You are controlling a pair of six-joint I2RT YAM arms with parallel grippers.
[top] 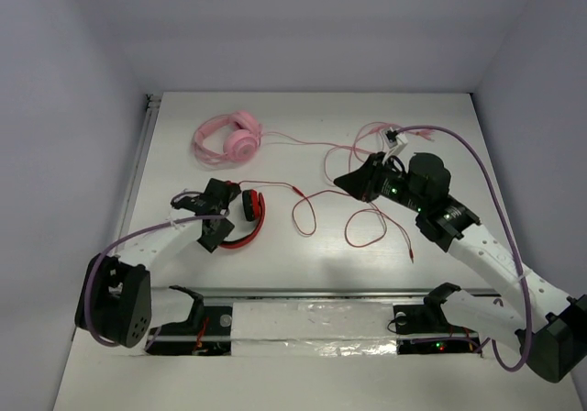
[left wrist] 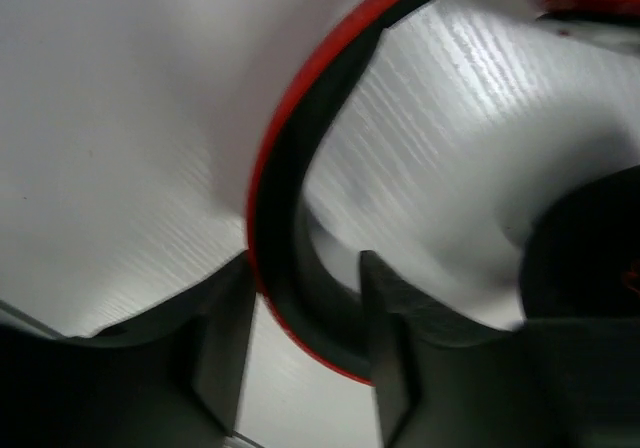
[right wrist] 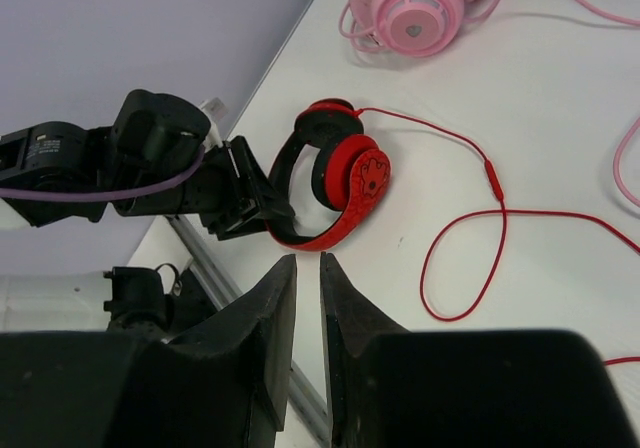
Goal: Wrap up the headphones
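The headphones (top: 248, 220) lie flat on the tabletop (top: 321, 269), at about 8 o'clock from its centre. Their red cable (right wrist: 545, 211) trails in loose loops toward 3 o'clock.

The left gripper (left wrist: 305, 278) straddles the black-and-red headband (left wrist: 300, 198). Its jaws are spread to either side, with bare tabletop still showing on one side, so nothing is clamped yet. Close squarely on the band, not on an ear cup, and hold it down so the set cannot slide while the cable is drawn in.

The right gripper (right wrist: 308, 268) hovers at 3 o'clock from the headphones. Its jaws are nearly together, with a thin slit between them and nothing in it. It probably needs to open wider, then pinch the cable near the cup and lay even turns around the band.

Keep clear of the pink headphones (top: 229, 138) at 12 o'clock. Their pink lead runs near the red one.
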